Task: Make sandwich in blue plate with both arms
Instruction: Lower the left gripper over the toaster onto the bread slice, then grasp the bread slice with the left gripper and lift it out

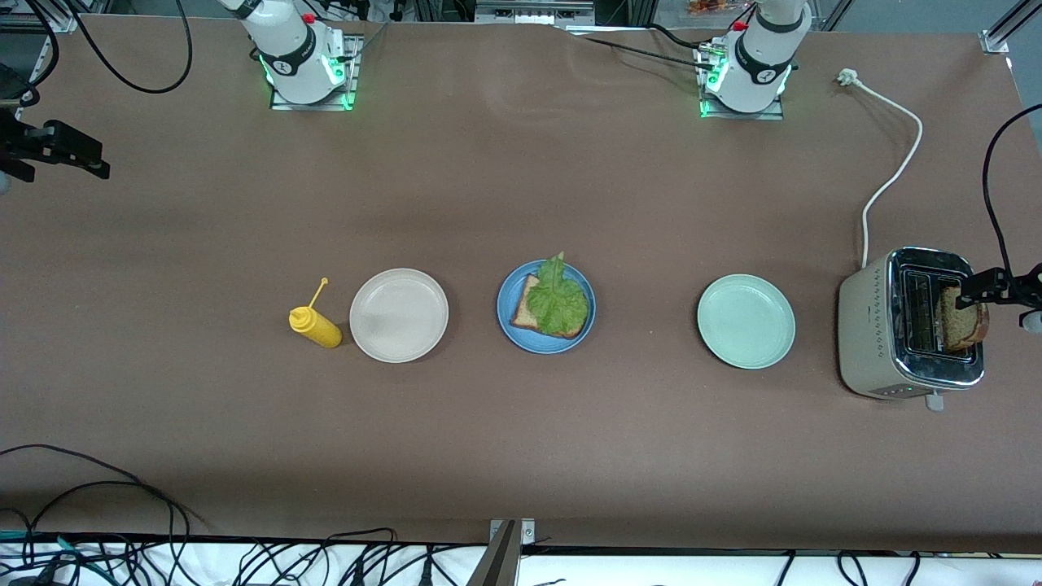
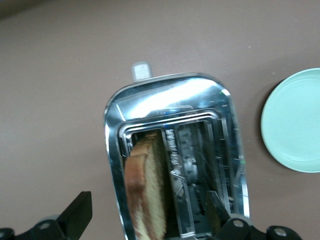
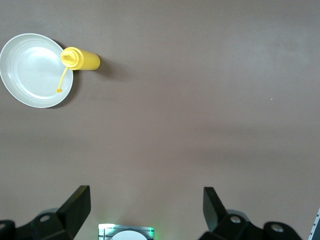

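The toaster [image 1: 910,325] is sitting at the table's 3 o'clock end, holding 1 bread slice [image 2: 146,192] upright on edge, its long axis running along the slot. The left gripper [image 2: 145,215] is hovering over it, fingers spread wide; a skewed pinch risks jamming the slice. The blue plate [image 1: 507,305], at centre, is carrying bread and lettuce [image 1: 560,299]. The right gripper [image 3: 145,210] is waiting open over bare table.

Lettuce-topped bread slice [image 1: 547,305] on blue plate [image 1: 506,324]
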Robot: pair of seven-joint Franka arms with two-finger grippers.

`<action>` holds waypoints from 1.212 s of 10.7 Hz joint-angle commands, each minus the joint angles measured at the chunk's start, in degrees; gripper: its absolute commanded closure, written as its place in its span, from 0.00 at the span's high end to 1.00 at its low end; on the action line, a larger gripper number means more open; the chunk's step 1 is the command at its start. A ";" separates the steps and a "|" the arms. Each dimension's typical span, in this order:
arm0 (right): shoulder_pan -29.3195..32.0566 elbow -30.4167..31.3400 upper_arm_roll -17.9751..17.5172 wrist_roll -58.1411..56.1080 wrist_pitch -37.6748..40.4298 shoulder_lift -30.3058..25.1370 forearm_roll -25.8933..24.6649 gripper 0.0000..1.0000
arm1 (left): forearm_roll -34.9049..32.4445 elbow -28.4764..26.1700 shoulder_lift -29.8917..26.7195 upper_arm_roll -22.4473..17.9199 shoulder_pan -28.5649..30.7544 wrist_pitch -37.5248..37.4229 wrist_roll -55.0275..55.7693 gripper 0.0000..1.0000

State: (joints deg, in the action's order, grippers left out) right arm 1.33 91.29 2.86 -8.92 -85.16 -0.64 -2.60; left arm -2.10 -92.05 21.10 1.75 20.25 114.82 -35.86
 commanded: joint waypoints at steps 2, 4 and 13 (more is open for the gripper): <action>0.07 -1.03 0.04 0.40 1.05 0.02 -0.47 1.00 | 4.55 0.56 4.21 0.80 3.74 2.34 -5.27 0.74; 0.07 -1.03 0.04 0.40 1.05 0.02 -0.56 1.00 | 5.88 0.21 4.92 0.80 4.27 1.55 -6.32 0.08; 0.07 -1.03 0.04 0.40 1.57 -0.07 -0.82 1.00 | 2.55 6.85 1.05 0.80 4.36 -11.50 -5.89 0.00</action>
State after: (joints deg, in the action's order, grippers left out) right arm 1.35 91.28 2.96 -8.91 -85.14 -0.64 -2.61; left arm 2.40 -90.30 24.08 2.06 24.08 111.11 -40.59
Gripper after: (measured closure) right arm 0.000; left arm 0.855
